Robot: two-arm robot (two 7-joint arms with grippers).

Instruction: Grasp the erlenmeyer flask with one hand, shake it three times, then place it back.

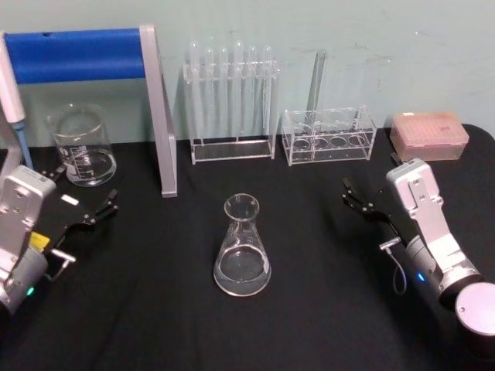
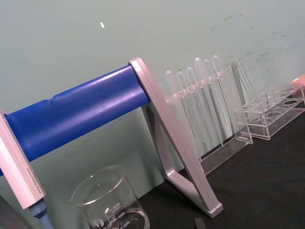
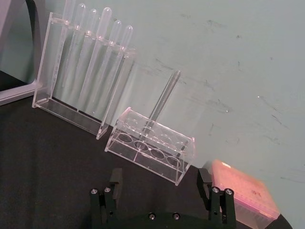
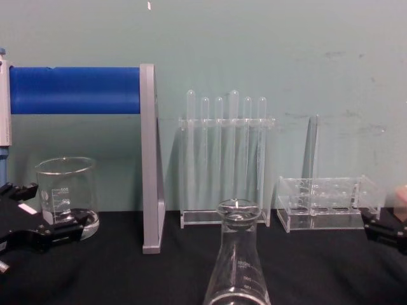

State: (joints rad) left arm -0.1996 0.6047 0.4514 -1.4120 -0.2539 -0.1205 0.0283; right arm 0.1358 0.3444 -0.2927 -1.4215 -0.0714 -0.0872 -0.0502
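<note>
I see the erlenmeyer flask (image 1: 243,247), clear smooth glass with a wide round base tapering to a flared rim, standing upright at lower centre of the matte black worktop (image 1: 309,309), bare cloth all round it. My right hand (image 1: 357,199) sits at right, fingers spread and empty; my left hand (image 1: 85,202) at left, also spread, just beside the cylindrical beaker (image 1: 81,145).
</note>
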